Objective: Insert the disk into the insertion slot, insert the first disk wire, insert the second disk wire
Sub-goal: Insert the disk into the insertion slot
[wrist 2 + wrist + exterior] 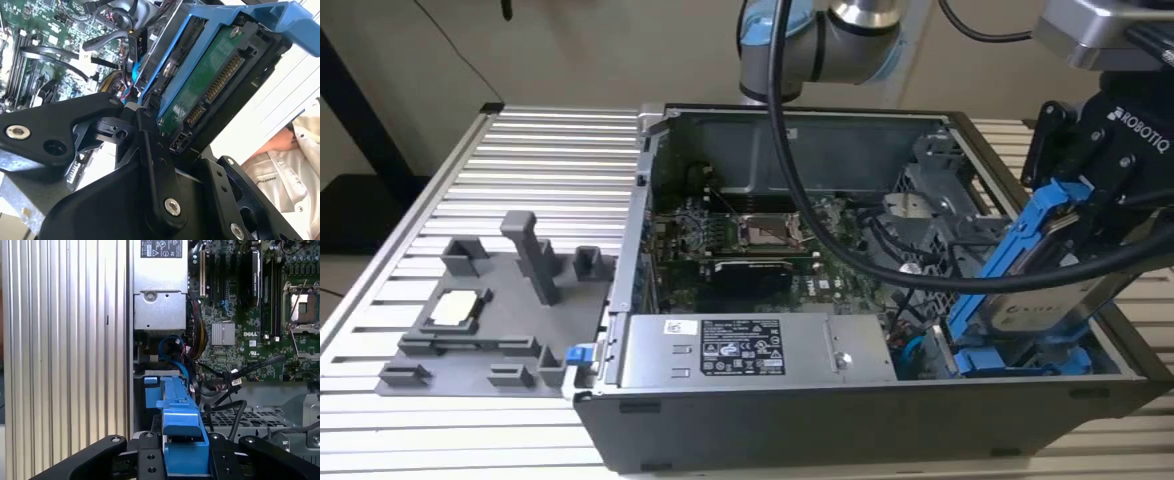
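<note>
My gripper (1083, 185) is shut on the blue-framed disk (1041, 285), gripping its upper end. The disk hangs steeply tilted over the open computer case (654, 200), at the exterior view's right. Its lower end reaches down into the insertion slot (1025, 358) at the case's front right corner, where more blue plastic shows. In the second wrist view the disk (210, 85) shows its green board and connector edge between the black fingers (150, 150). In the first wrist view the disk's blue frame (179, 410) points down from the gripper (182, 457). A blue wire (172, 344) and black wires (225, 380) lie loose beside the slot.
Inside the case lie the motherboard with its square silver processor socket (767, 230) and a grey power supply (720, 350). A grey fixture tray (494, 300) with upright posts stands on the slatted metal table (547, 160) at the exterior view's left. A person's white sleeve (290, 160) is nearby.
</note>
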Robot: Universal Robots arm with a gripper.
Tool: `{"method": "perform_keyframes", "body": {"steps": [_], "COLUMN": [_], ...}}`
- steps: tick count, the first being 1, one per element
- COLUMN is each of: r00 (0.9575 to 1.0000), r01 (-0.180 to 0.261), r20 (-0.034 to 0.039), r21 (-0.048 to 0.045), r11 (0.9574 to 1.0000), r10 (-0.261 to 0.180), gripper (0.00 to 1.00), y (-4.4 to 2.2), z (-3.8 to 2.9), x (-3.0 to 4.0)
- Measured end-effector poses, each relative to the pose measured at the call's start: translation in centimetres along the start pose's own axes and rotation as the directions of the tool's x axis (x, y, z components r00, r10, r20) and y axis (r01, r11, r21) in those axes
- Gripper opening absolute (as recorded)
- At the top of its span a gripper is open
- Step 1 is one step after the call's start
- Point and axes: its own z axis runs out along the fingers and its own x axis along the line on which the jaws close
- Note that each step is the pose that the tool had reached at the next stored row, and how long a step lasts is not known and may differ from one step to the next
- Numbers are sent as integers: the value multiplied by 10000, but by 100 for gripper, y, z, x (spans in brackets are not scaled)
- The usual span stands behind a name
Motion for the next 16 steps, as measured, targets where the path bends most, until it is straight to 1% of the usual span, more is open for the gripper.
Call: {"method": "perform_keyframes", "body": {"steps": [1,2,7,16], "r00": [10000,10000,10000,10000], "r01": [2,2,0,-9], "r20": [47,63,61,72], "r21": [-1,0,0,-1], "r11": [10000,10000,10000,10000], "r10": [-2,-2,0,9], "gripper": [33,33,33,33], "y": [-1,-1,-8,-24], "z": [8,16,43,115], "x": [0,-1,6,6]}}
